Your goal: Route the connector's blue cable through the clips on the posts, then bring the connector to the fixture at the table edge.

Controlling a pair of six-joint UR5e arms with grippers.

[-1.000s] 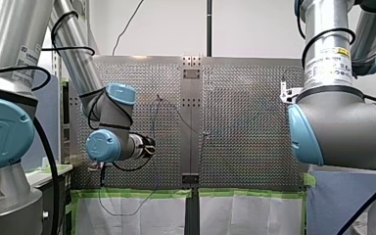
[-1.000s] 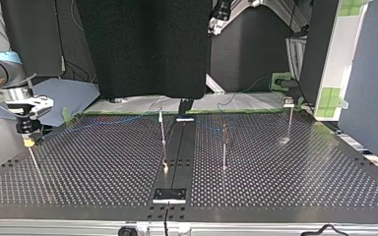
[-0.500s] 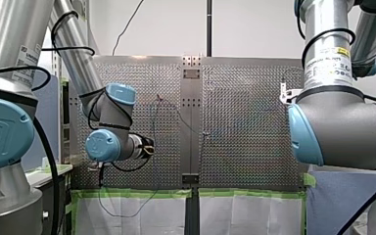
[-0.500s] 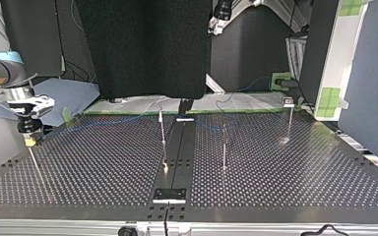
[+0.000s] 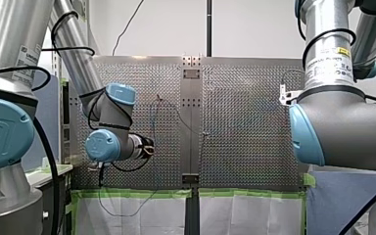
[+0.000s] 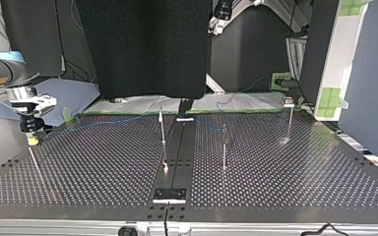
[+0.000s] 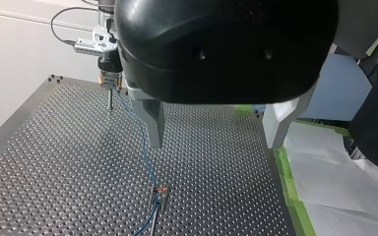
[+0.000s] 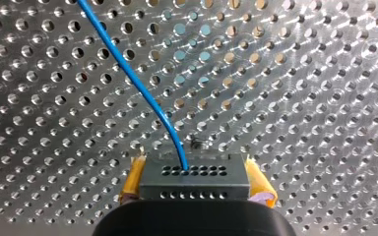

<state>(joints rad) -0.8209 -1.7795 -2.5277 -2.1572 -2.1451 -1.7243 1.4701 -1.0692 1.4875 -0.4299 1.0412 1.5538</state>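
My yellow-padded right claw [image 8: 197, 181] clamps the dark grey rectangular connector [image 8: 195, 173] at the top view's left, seemingly just above a thin metal post [image 6: 33, 157]. Its blue cable [image 8: 142, 88] trails across the perforated desk [image 6: 285, 182]. My left claw [image 7: 216, 128] hangs spread, empty.

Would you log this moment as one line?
right gripper shut on connector | left gripper open, empty | blue cable leaves connector

Perforated table [image 6: 300, 182], upright posts [image 6: 224, 147] (dark strip [image 6: 178, 147] down its middle)
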